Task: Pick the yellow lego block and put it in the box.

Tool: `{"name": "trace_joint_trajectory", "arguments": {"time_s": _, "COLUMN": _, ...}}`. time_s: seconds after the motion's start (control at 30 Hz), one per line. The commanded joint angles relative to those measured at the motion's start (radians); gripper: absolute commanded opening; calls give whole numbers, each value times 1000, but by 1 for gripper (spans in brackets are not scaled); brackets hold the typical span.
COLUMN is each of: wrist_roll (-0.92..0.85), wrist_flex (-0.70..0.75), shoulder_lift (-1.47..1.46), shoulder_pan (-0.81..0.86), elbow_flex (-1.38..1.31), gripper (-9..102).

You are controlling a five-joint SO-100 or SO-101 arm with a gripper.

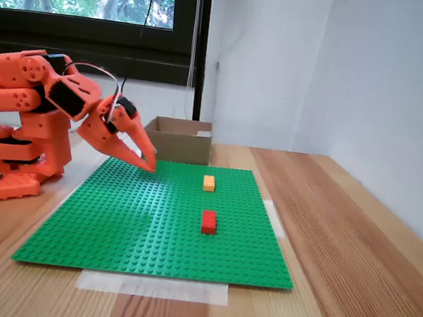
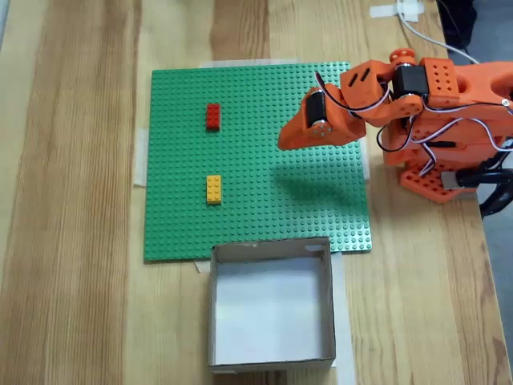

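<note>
In a fixed view from above, we see the yellow lego block (image 2: pixel 213 189) on the green baseplate (image 2: pixel 256 208), at 8 o'clock from the empty end effector (image 2: pixel 282 143), whose fingers look nearly together. The box (image 2: pixel 271 356) sits at the baseplate's 6 o'clock edge.

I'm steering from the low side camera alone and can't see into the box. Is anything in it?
Observer: No, in the top-down fixed view the box shows a bare pale floor.
Operator: Is the yellow block lined up with the box opening?
Observer: Not quite; the yellow block sits just left of the box's left wall in that view.
Operator: And the gripper?
Observer: The gripper hangs over the green baseplate, right of both blocks, level with the gap between them.
</note>
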Motion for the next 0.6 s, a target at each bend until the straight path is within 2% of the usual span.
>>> {"name": "trace_joint_trajectory", "arguments": {"time_s": 0.0, "wrist_roll": -15, "wrist_flex": -6, "shoulder_lift": -6, "shoulder_pan": 8, "elbow_flex": -18, "gripper": -1}}
{"name": "trace_joint_trajectory", "arguments": {"time_s": 0.33, "wrist_roll": 2, "wrist_flex": 38, "shoulder_lift": -183, "shoulder_pan": 9, "elbow_flex": -206, "gripper": -1}}
{"name": "trace_joint_trajectory", "arguments": {"time_s": 0.5, "wrist_roll": 17, "wrist_flex": 87, "shoulder_lift": -327, "shoulder_pan": 0, "elbow_flex": -364, "gripper": -1}}
{"name": "trace_joint_trajectory", "arguments": {"time_s": 0.57, "wrist_roll": 38, "wrist_flex": 129, "shoulder_lift": -480, "shoulder_pan": -2, "elbow_flex": -508, "gripper": -1}}
